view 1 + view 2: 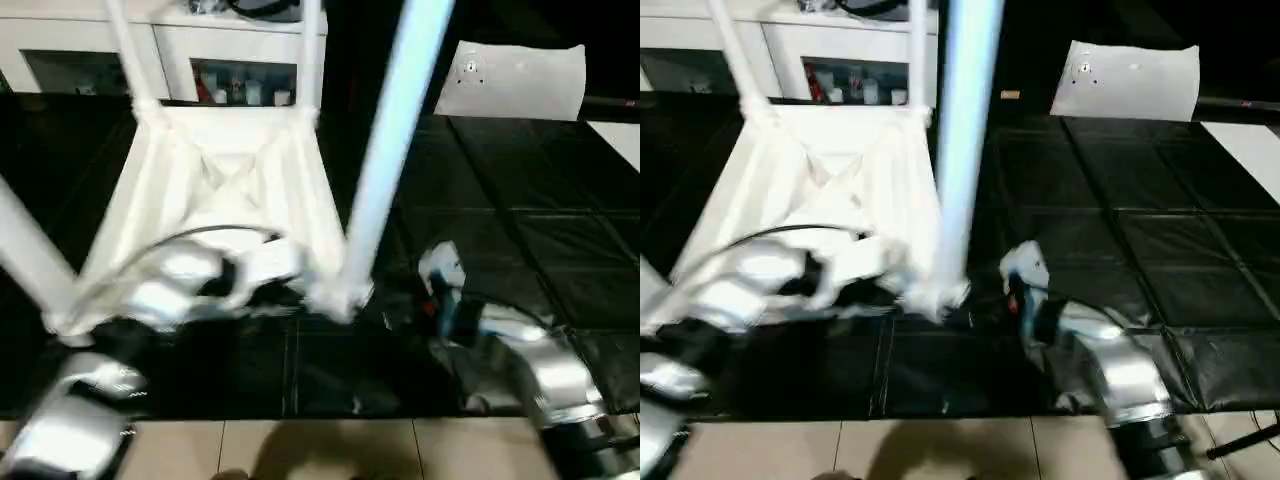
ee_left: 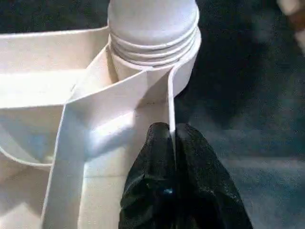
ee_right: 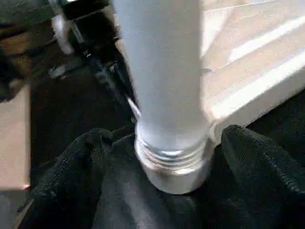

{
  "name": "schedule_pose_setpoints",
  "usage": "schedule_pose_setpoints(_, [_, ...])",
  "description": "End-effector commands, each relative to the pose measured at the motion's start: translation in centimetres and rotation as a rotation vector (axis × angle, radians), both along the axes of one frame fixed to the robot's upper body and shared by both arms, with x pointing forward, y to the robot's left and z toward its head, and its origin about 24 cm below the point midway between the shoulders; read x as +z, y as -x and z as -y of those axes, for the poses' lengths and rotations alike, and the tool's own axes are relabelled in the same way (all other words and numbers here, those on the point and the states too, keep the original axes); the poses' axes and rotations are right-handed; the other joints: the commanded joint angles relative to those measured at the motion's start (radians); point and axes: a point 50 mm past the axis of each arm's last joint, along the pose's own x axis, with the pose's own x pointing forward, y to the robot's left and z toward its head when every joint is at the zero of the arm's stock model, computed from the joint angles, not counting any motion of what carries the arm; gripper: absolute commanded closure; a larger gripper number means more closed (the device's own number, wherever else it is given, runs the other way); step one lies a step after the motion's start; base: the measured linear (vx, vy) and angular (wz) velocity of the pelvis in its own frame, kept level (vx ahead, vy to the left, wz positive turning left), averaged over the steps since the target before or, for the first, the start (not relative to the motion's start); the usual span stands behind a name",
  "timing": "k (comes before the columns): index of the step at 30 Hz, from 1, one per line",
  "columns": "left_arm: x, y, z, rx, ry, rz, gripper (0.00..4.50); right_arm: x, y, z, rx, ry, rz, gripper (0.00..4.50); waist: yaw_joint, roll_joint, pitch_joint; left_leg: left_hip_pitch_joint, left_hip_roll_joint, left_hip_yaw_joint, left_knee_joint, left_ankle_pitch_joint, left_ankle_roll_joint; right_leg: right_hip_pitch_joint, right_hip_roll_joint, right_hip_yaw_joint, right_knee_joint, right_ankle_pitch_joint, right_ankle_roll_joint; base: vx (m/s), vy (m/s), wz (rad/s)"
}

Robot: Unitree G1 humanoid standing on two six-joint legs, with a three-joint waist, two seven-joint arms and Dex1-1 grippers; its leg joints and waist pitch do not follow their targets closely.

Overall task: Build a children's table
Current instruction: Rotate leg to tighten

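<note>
The children's table (image 1: 230, 190) lies upside down on the black mat, its ribbed underside facing up. Several white legs stand up from its corner sockets. The nearest right leg (image 1: 385, 150) rises tall in front of me. My left gripper (image 2: 172, 138) is shut on a thin upright wall of the table's rim, just beside that leg's threaded base (image 2: 152, 28). My right gripper (image 3: 171, 157) is open, with one black finger (image 3: 81, 157) on each side of the leg's base (image 3: 174, 162) and a small gap between each finger and the leg.
A white cabinet with glass doors (image 1: 230, 60) stands behind the table. A flat white panel with a small round fitting (image 1: 510, 80) lies at the back right on the black mat (image 1: 520, 200). Beige floor tiles (image 1: 330, 450) run along the near edge.
</note>
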Motion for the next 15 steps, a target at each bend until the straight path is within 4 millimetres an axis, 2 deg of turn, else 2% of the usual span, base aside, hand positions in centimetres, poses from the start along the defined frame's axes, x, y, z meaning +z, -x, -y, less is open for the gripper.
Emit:
schedule_pose_setpoints(1, [-0.6,0.8,0.5,-0.110,-0.047,-0.048,4.50,0.4,-0.2,-0.1,0.049,-0.005,0.017,0.55,0.002,0.008,-0.059,0.005,0.059,-0.012,-0.070,-0.096,0.057,0.055,-0.088,0.046,-0.054,-0.017,-0.277,0.000,0.000,0.00])
schedule_pose_setpoints(2, [-0.5,0.9,0.4,-0.133,-0.053,-0.054,4.50,0.5,-0.5,-0.3,0.064,-0.006,0.022,0.55,0.005,0.011,-0.060,0.010,0.062,-0.010,-0.069,-0.095,0.055,0.053,-0.089,0.046,-0.054,-0.018,-0.280,0.000,0.000,0.00])
schedule_pose_setpoints(3, [-0.4,1.0,0.3,-0.157,-0.062,-0.059,4.50,0.6,-0.8,-0.5,0.082,-0.008,0.024,0.55,0.008,0.011,-0.055,0.009,0.062,-0.010,-0.070,-0.094,0.053,0.050,-0.088,0.045,-0.054,-0.016,-0.285,0.000,0.000,0.00])
schedule_pose_setpoints(7, [-0.3,1.2,0.3,-0.218,-0.097,-0.055,4.50,0.7,-1.4,-1.3,0.159,-0.014,0.009,0.55,0.014,0.013,-0.053,0.008,0.062,-0.009,-0.071,-0.103,0.046,0.051,-0.086,0.042,-0.050,-0.011,-0.290,0.000,0.000,0.00])
schedule_pose_setpoints(9, [-0.2,1.1,0.4,-0.233,-0.110,-0.045,4.50,0.8,-1.4,-1.7,0.215,-0.020,-0.014,0.83,0.020,0.015,-0.050,0.008,0.063,-0.008,-0.071,-0.106,0.045,0.050,-0.087,0.044,-0.051,-0.017,-0.286,0.000,0.000,0.00])
schedule_pose_setpoints(10, [-0.2,1.0,0.4,-0.236,-0.112,-0.044,4.50,0.8,-1.3,-1.8,0.236,-0.021,-0.019,0.90,0.026,0.019,-0.049,0.008,0.064,-0.008,-0.070,-0.102,0.044,0.050,-0.088,0.044,-0.050,-0.010,-0.285,0.000,0.000,0.00])
schedule_pose_setpoints(12, [-0.1,0.8,0.5,-0.237,-0.114,-0.038,4.50,0.8,-1.3,-2.0,0.271,-0.023,-0.037,0.93,0.029,0.020,-0.047,0.009,0.064,-0.008,-0.071,-0.101,0.045,0.048,-0.086,0.042,-0.049,-0.002,-0.284,0.000,0.000,0.00])
schedule_pose_setpoints(13, [-0.1,0.8,0.5,-0.237,-0.114,-0.038,4.50,0.8,-1.3,-2.0,0.271,-0.023,-0.037,1.10,0.030,0.018,-0.049,0.010,0.064,-0.008,-0.071,-0.103,0.044,0.049,-0.087,0.042,-0.049,-0.002,-0.285,0.000,0.000,0.00])
schedule_pose_setpoints(14, [0.0,0.7,0.6,-0.242,-0.118,-0.033,4.50,0.7,-1.4,-2.2,0.291,-0.022,-0.042,1.10,0.031,0.023,-0.045,0.008,0.065,-0.009,-0.072,-0.106,0.040,0.048,-0.087,0.042,-0.049,-0.004,-0.285,0.000,0.000,0.00])
schedule_pose_setpoints(15, [0.0,0.7,0.6,-0.245,-0.120,-0.030,4.50,0.6,-1.5,-2.2,0.296,-0.020,-0.043,1.24,0.031,0.020,-0.047,0.009,0.063,-0.008,-0.072,-0.114,0.038,0.049,-0.087,0.042,-0.051,-0.012,-0.286,0.000,0.000,0.00])
